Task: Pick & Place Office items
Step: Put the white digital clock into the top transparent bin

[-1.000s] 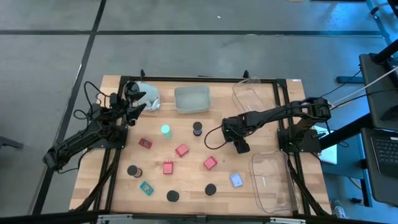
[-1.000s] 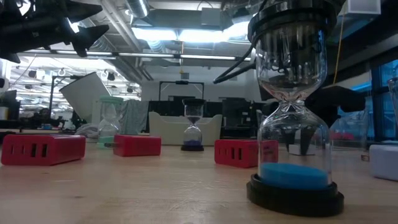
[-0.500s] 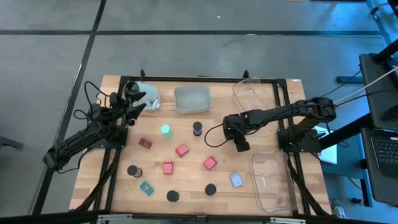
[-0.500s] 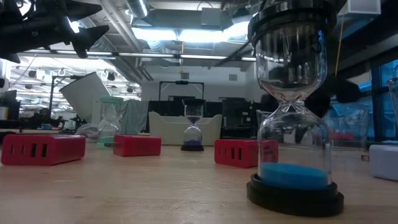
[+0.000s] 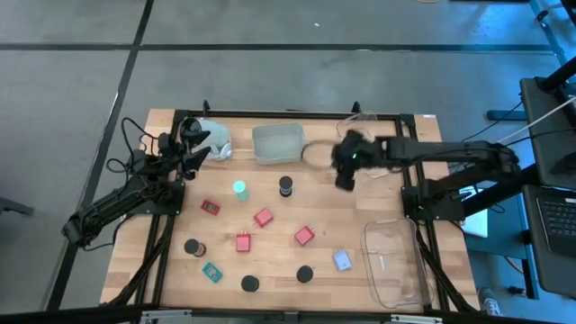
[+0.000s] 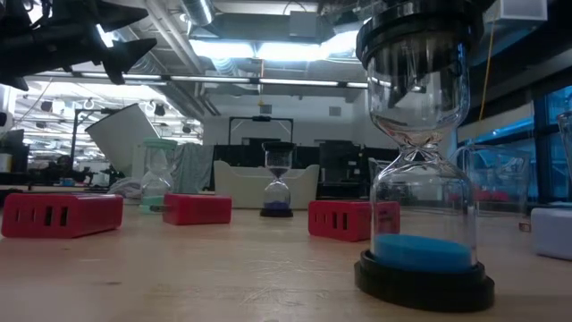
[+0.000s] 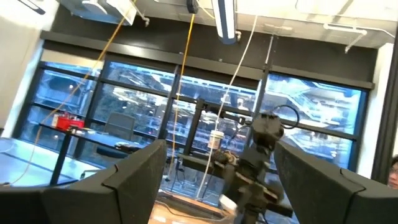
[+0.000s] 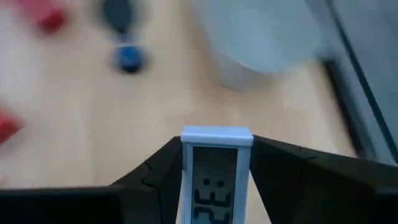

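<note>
right gripper [image 8: 216, 168]: clamped on small white clock [image 8: 216, 180], raised over table [image 5: 270, 256], grey tray [image 5: 278, 143] just beside it
left gripper [image 5: 200, 151]: fingers apart, holding nothing, beside white cup [image 5: 213, 137]

office items [image 5: 262, 217] scattered on table

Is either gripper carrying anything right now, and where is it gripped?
The right gripper holds a small white digital clock, pinched by its two side edges with the display facing the wrist camera. The left gripper holds nothing, parked near the table's back-left corner.
</note>
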You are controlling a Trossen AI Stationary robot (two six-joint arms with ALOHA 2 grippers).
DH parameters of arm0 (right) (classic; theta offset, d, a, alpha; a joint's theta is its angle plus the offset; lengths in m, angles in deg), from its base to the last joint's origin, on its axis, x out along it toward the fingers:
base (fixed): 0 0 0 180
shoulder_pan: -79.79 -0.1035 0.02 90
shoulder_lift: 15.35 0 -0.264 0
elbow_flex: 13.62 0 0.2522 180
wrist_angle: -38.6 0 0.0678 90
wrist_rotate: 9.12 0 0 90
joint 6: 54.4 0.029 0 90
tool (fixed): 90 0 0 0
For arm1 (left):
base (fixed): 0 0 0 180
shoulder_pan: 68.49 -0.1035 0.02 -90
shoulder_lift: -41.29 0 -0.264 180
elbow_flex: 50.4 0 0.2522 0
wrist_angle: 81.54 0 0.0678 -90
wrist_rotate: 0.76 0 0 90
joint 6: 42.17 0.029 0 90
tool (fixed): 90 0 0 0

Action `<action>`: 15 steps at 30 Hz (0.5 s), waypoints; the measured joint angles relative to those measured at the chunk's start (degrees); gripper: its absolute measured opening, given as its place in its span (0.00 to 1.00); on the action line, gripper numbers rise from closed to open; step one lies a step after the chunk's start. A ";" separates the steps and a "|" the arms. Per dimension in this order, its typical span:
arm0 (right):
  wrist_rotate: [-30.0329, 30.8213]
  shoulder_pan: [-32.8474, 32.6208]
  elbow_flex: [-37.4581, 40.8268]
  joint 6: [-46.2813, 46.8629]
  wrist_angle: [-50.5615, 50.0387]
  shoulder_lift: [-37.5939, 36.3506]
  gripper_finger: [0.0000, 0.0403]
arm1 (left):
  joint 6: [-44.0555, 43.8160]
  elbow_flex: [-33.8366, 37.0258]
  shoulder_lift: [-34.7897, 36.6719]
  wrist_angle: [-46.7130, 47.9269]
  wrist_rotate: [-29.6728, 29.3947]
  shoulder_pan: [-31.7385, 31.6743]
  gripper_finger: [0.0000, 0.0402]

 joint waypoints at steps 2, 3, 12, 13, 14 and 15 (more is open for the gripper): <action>1.86 3.64 0.00 5.01 -4.54 -1.27 0.40 | -0.40 0.00 0.00 0.32 0.04 0.00 0.74; 2.86 5.46 0.12 7.03 -6.42 -1.60 0.40 | -0.92 0.00 0.00 0.30 0.11 0.00 0.74; 6.96 19.48 5.65 13.29 -7.05 -0.12 0.40 | -3.33 -0.02 0.00 4.91 0.11 0.00 0.74; 6.92 20.85 6.19 13.32 -6.62 0.29 0.40 | -3.95 -0.02 0.00 5.37 0.11 0.00 0.74; 6.78 22.13 6.65 13.32 -6.43 0.65 0.40 | -4.37 -0.02 0.00 5.87 0.09 0.00 0.74; 6.62 23.31 6.94 13.32 -6.34 0.99 0.40 | -4.66 -0.02 0.00 6.19 0.11 0.00 0.74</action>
